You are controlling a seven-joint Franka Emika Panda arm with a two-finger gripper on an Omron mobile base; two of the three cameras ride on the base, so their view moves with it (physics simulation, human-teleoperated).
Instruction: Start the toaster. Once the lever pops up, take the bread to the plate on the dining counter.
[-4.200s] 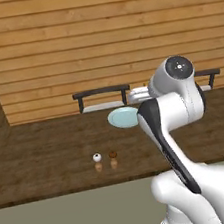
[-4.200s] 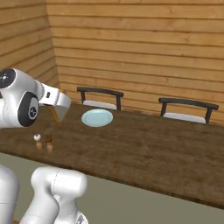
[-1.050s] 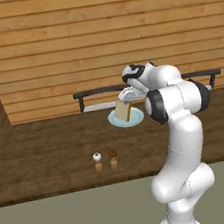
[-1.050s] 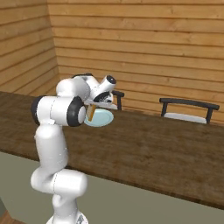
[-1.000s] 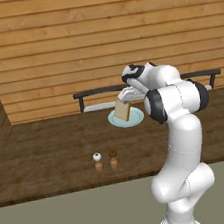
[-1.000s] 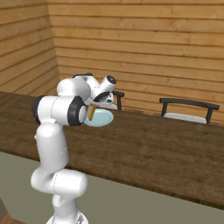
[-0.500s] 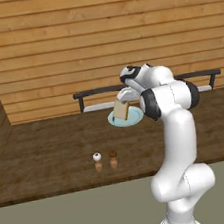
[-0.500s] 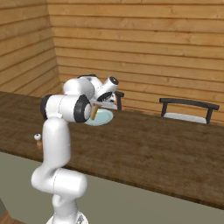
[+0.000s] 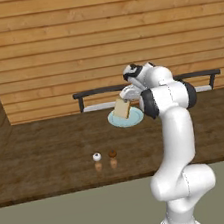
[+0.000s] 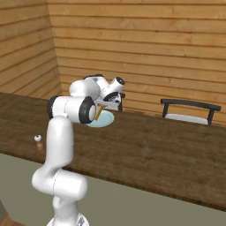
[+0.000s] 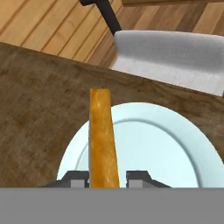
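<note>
I'm seeing the two-finger gripper (image 11: 105, 178) reaching out over the long dark brown wood-grain dining counter (image 9: 48, 143), and it's hanging directly above the round pale blue-green plate (image 11: 175, 144). Between the finger tips (image 11: 75, 178) the flat square slice of light tan bread (image 11: 103, 140) with its darker crust edge is standing on edge, running straight away from the hand along the line of the fingers. Whether the fingers are pinching the slice I cannot tell: in the hand view a thin gap is showing on the far-side tip, while the other tip is sitting right against the crust. From the left base view the bread (image 9: 122, 108) is tilting just below the hand, over the plate (image 9: 135, 119), with its lower edge near or at the plate surface; contact there isn't clear. From the right base view the gripper (image 10: 102, 107) is pointing down over the far part of the plate (image 10: 105, 120). Just past the plate from the hand, a grey-seated chair with a dark frame (image 11: 175, 57) is sitting against the light wooden plank wall (image 9: 74, 43). Well off to the side of the hand, nearer the counter's front edge, a small white shaker (image 9: 96, 157) and a small brown shaker (image 9: 112, 154) are standing just beside each other.
</note>
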